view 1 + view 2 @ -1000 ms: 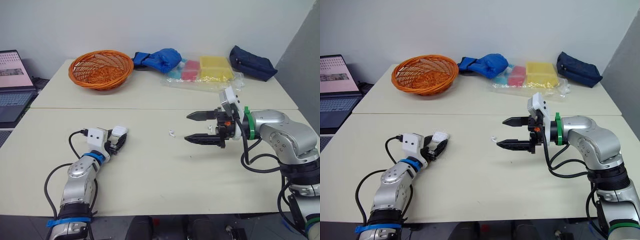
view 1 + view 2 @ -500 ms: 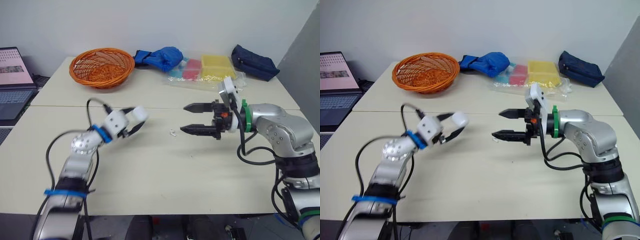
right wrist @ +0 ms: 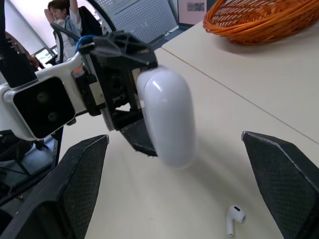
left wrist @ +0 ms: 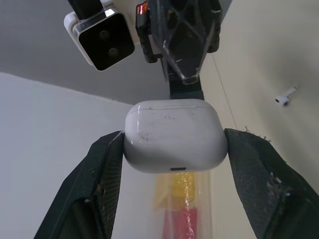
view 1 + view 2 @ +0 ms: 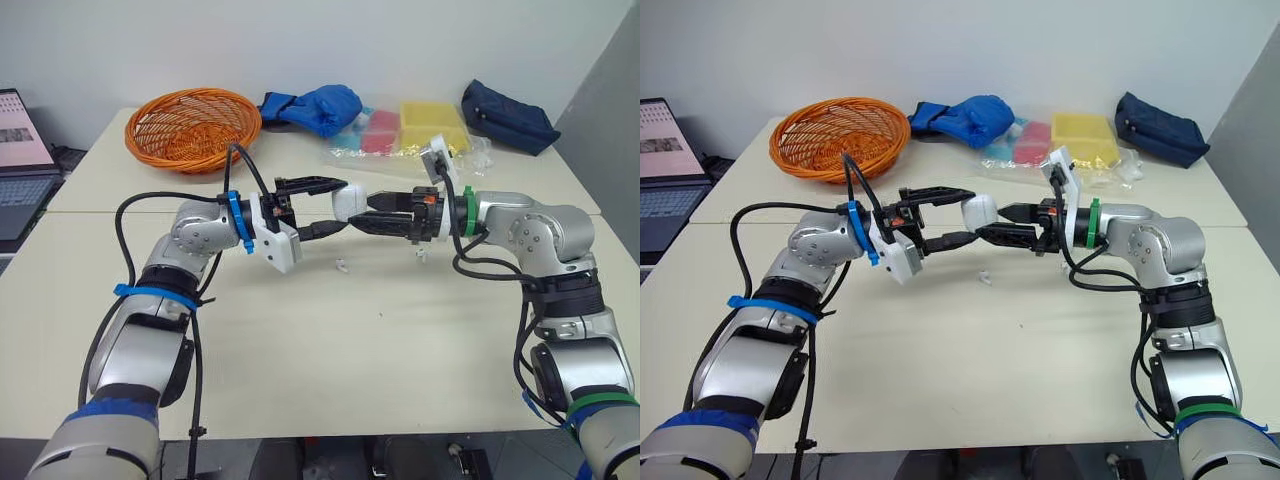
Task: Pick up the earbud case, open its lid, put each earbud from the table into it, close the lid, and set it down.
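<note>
The left tool (image 5: 972, 214) is clenched on the smooth, rounded white plastic earbud case (image 4: 174, 135), holding it in the air above the pale beige desk (image 5: 300, 350). The right tool (image 5: 362, 213) faces the case, its fingers spread wide. A small white earbud (image 5: 342, 266) lies on the desk below.

At the tabletop's (image 5: 300, 330) far side: orange wicker basket (image 5: 193, 128), blue bundle (image 5: 312, 106), yellow (image 5: 433, 127) and red packs (image 5: 378, 131) in clear plastic, navy pouch (image 5: 508, 116). A laptop (image 5: 18, 135) sits further left.
</note>
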Tool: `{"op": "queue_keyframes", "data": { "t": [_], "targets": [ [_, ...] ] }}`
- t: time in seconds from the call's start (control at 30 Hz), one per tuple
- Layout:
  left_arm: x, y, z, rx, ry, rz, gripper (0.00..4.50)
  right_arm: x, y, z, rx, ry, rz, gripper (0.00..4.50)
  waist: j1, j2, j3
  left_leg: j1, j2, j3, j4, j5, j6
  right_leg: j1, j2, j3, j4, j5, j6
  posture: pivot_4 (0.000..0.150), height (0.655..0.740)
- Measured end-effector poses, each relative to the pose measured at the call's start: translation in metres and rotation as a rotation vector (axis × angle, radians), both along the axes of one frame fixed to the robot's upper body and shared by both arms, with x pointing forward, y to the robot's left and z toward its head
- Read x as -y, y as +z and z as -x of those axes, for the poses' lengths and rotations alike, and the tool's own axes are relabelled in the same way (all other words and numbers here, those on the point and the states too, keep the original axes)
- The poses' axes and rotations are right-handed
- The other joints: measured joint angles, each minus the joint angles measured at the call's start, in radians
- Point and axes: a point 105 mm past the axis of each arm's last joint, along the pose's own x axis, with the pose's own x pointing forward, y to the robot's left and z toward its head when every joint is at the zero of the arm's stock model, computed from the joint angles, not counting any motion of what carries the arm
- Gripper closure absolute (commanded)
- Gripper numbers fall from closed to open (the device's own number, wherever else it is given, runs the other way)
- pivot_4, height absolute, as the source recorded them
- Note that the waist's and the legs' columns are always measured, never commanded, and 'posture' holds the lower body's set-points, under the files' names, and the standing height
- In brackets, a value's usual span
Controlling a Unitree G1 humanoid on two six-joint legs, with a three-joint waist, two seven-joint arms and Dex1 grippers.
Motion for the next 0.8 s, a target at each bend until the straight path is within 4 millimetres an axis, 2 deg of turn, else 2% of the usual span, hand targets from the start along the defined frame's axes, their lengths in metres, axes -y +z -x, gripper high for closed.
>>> {"op": "queue_keyframes", "data": {
  "t": [0.17, 0.33, 0.4, 0.47, 0.7, 0.73, 0.8],
  "targets": [
    [-0.001, -0.012, -0.002, -0.021, 0.008, -0.013, 1.71, -0.009, -0.003, 0.001, -0.01, -0.003, -0.021, 0.0, -0.001, 0.0, 0.0, 0.0, 0.001, -0.001, 0.004, 0.0, 0.0, 0.0, 0.001, -0.001, 0.003, 0.0, 0.0, 0.15, 0.74],
    [0.002, -0.007, 0.001, 0.016, -0.02, -0.003, 1.71, -0.012, -0.001, 0.0, -0.037, -0.028, -0.059, 0.0, 0.0, 0.0, 0.0, -0.001, 0.0, -0.001, 0.012, 0.0, 0.0, 0.0, 0.001, 0.0, 0.01, 0.0, 0.0, 0.15, 0.74],
    [0.003, -0.008, 0.003, 0.021, -0.03, 0.0, 1.71, -0.012, 0.0, 0.001, -0.039, -0.023, -0.057, 0.38, 0.0, 0.0, 0.0, 0.0, 0.0, -0.001, 0.012, 0.0, 0.0, 0.0, 0.001, 0.0, 0.011, 0.0, 0.0, 0.15, 0.74],
    [0.003, -0.008, 0.003, 0.025, -0.033, 0.007, 1.71, -0.012, -0.001, 0.002, -0.038, -0.024, -0.052, 0.95, 0.0, 0.0, 0.0, 0.0, 0.001, -0.001, 0.013, 0.0, 0.0, 0.0, 0.001, 0.0, 0.013, 0.0, 0.0, 0.15, 0.74],
    [0.004, -0.008, 0.004, 0.033, -0.038, 0.016, 1.71, -0.006, -0.01, -0.001, -0.05, -0.049, -0.024, 3.42, -0.002, 0.0, 0.0, 0.002, 0.001, -0.001, 0.013, 0.0, 0.0, 0.0, 0.002, 0.0, 0.016, 0.0, 0.0, 0.15, 0.74],
    [0.004, -0.008, 0.005, 0.039, -0.043, 0.017, 1.71, -0.004, -0.009, -0.002, -0.047, -0.055, -0.022, 3.63, -0.003, 0.0, 0.0, 0.002, 0.001, -0.001, 0.013, 0.0, 0.0, 0.0, 0.002, 0.001, 0.016, 0.0, 0.0, 0.15, 0.74],
    [0.006, -0.009, 0.006, 0.039, -0.049, 0.012, 1.71, -0.004, -0.009, -0.002, -0.047, -0.054, -0.023, 3.71, -0.003, 0.0, 0.0, 0.002, 0.001, -0.001, 0.013, 0.0, 0.0, 0.0, 0.002, 0.001, 0.016, 0.0, 0.0, 0.15, 0.74]
  ]
}}
